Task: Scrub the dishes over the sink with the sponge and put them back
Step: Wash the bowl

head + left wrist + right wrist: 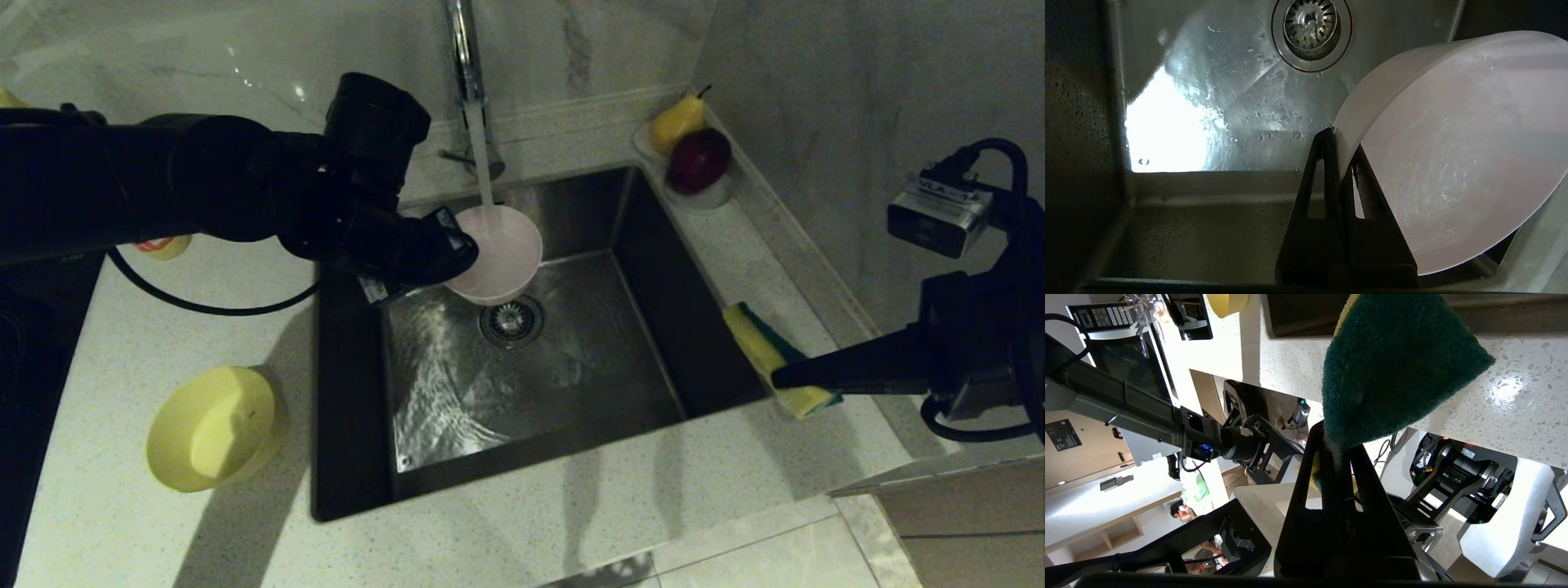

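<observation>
Right now my left claw (pixel 465 245) is pinching the rim of the pink bowl (pixel 500 249), its fingers (pixel 1327 171) pressed on either side of the thin wall, and I hold the bowl tilted over the sink (pixel 653 245), just above the drain strainer (pixel 512 320), so the stream from the tap (pixel 467 57) runs into it and spills into the basin rather than onto the tabletop (pixel 571 506). My right claw (pixel 780 377) is clamped on the sponge (pixel 767 351) at the sink's right rim, kept out of the water until scrubbing, I judge. The yellow bowl (pixel 214 429) sits upright on the tabletop left of the sink, well apart from it. Between the bowl and the sink's right wall there is open room for the sponge to come across; the tap behind the bowl is the tight side.
</observation>
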